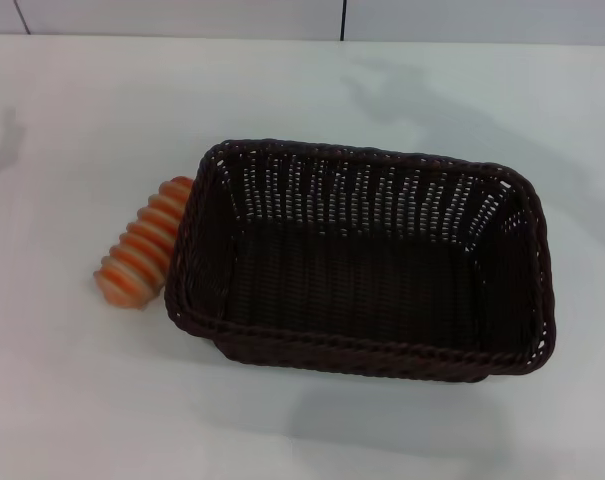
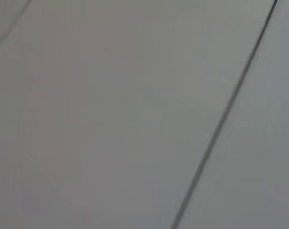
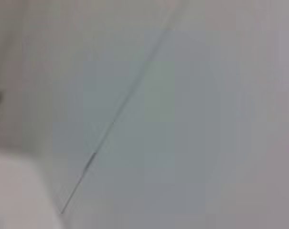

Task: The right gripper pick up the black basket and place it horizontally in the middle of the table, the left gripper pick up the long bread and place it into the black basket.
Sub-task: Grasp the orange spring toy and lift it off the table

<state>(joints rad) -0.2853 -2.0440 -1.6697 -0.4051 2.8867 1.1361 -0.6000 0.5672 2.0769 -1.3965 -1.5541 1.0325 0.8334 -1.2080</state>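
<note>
Head view: we see the black basket (image 1: 362, 262) lying lengthwise near the middle of the table (image 1: 82, 400), empty; the long bread (image 1: 147, 245) rests on the table, touching the basket's left end. Neither gripper appears — jaw state we cannot tell. Left and right wrist views: only pale panelled surfaces with dark seams.

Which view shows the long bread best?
The head view: the long bread lies on the table, against the black basket's left end. Both wrist views show only plain grey surfaces, no bread.
</note>
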